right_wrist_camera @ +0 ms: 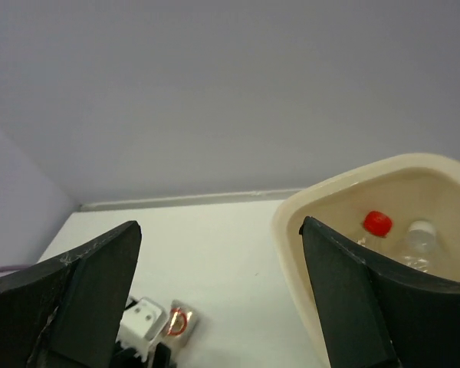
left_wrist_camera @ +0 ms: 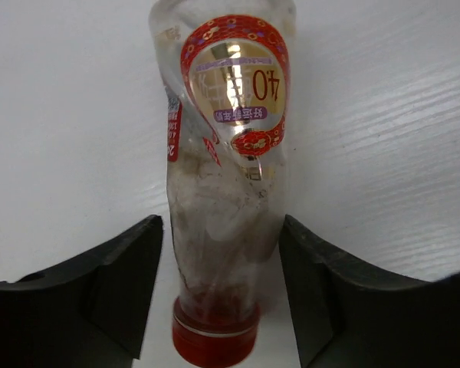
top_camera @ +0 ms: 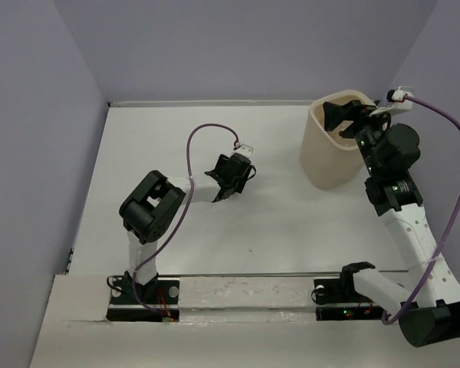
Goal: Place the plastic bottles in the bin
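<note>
A clear plastic bottle (left_wrist_camera: 226, 153) with a red cap (left_wrist_camera: 215, 337) and a red-white label lies on the white table. My left gripper (left_wrist_camera: 222, 222) is low over it, open, with one finger on each side of its lower body. In the top view the left gripper (top_camera: 234, 178) hides this bottle. The beige bin (top_camera: 326, 149) stands at the back right. My right gripper (top_camera: 343, 115) is open and empty above the bin's rim. In the right wrist view the bin (right_wrist_camera: 291, 253) holds a red-capped bottle (right_wrist_camera: 377, 223) and a white-capped bottle (right_wrist_camera: 420, 234).
Grey walls close the table at the back and both sides. The left arm's purple cable (top_camera: 203, 138) loops above the table. The left wrist camera (right_wrist_camera: 147, 322) and the bottle's label (right_wrist_camera: 176, 322) show at the bottom of the right wrist view.
</note>
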You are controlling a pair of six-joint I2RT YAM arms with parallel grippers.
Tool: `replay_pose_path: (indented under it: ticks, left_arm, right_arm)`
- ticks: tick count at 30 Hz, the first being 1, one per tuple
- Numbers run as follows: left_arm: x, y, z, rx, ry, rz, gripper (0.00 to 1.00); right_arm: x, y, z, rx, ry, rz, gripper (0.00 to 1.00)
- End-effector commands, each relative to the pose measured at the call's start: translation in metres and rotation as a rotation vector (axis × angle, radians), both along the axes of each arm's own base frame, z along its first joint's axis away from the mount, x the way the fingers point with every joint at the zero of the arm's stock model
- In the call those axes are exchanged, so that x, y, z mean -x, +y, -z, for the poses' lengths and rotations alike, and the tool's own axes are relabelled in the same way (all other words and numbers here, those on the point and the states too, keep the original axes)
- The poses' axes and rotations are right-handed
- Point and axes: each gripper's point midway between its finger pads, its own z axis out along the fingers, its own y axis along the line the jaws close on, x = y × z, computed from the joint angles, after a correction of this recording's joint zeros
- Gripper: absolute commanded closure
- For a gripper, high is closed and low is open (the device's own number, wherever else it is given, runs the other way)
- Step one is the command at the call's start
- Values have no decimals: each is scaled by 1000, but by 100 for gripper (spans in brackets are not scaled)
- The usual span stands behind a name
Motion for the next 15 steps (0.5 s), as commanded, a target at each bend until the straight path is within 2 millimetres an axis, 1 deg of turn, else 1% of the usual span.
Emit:
replay_pose_path:
  ticks: [1, 3, 4, 5, 6, 7, 8, 9, 10, 11, 12, 13, 14, 15]
  left_arm:
    - [-13, -7, -10, 35, -55, -9, 43]
    - [-12, -7, -11, 50, -55, -20, 59]
    - [-10, -8, -12, 61, -48, -14, 74]
    - [-10, -10, -19, 87, -59, -19, 78]
    - [-10, -10, -24, 101, -65, -19, 80]
    - [-6, -11, -26, 122, -61, -11, 80]
    - [-4, -12, -32, 146, -71, -11, 83]
    - [-2, -14, -51, 206, -101, -9, 84]
    - [1, -17, -61, 250, -117, 5, 85]
    - [11, -21, -77, 333, -142, 45, 85]
    - [17, -23, -86, 400, -147, 44, 88]
    - [23, -25, -92, 447, -150, 61, 88]
    - [36, -30, -106, 530, -165, 118, 88]
    - [44, -34, -115, 596, -167, 138, 88]
  right_arm:
    - [21, 53, 4, -44, 4, -232, 10]
    - [27, 66, 7, -47, 1, -265, 10]
    - [31, 81, 14, -48, 11, -306, 11]
    - [32, 87, 19, -47, 21, -322, 11]
    - [33, 95, 24, -45, 31, -344, 11]
    - [32, 101, 35, -43, 57, -363, 11]
    - [33, 106, 41, -44, 72, -380, 11]
    - [32, 110, 49, -50, 95, -395, 11]
    - [31, 110, 54, -53, 106, -394, 11]
    - [29, 108, 65, -64, 131, -376, 11]
    - [29, 107, 66, -95, 133, -368, 11]
    - [29, 107, 69, -114, 136, -369, 11]
    - [31, 108, 80, -127, 154, -377, 11]
    - [34, 113, 78, -168, 146, -399, 10]
